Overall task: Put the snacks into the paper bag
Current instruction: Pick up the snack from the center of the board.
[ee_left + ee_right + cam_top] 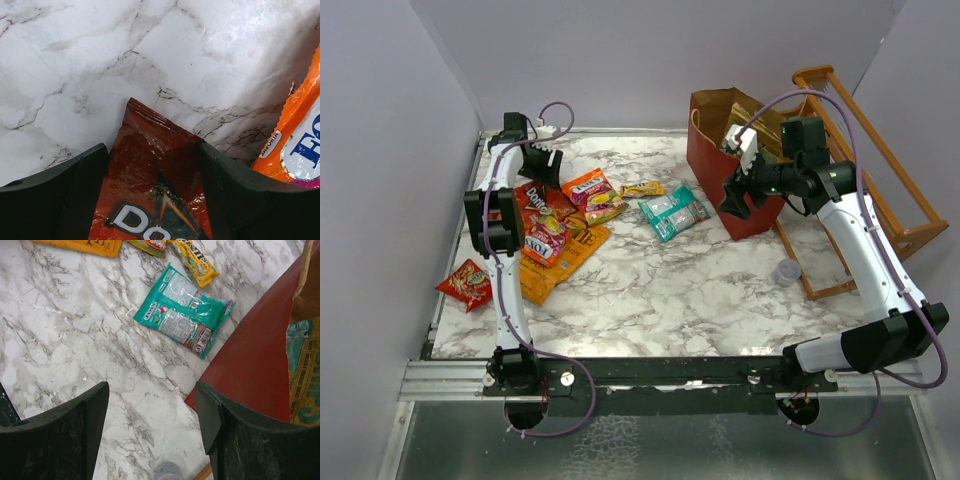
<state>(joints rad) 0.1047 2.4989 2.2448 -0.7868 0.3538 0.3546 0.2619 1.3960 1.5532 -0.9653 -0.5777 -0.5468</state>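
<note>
My left gripper (545, 172) is at the far left of the table, its fingers open on either side of the top end of a dark red Doritos bag (150, 185), which fills the gap between them (152, 200). An orange packet (300, 140) lies just to its right. My right gripper (735, 200) is open and empty (152, 410), above the table beside the red paper bag (715, 170), whose red wall (250, 360) is next to its right finger. A tan-and-teal chip bag (305, 380) sits inside the bag. A teal pouch (673, 212) (182, 315) lies left of the bag.
Several packets lie at the left: an orange-pink one (593, 195), a long orange one (565, 255), a red one (470, 283) and a small yellow bar (642, 188). A clear plastic cup (787, 271) (167, 471) stands by the orange wooden rack (880, 180). Walls enclose the table.
</note>
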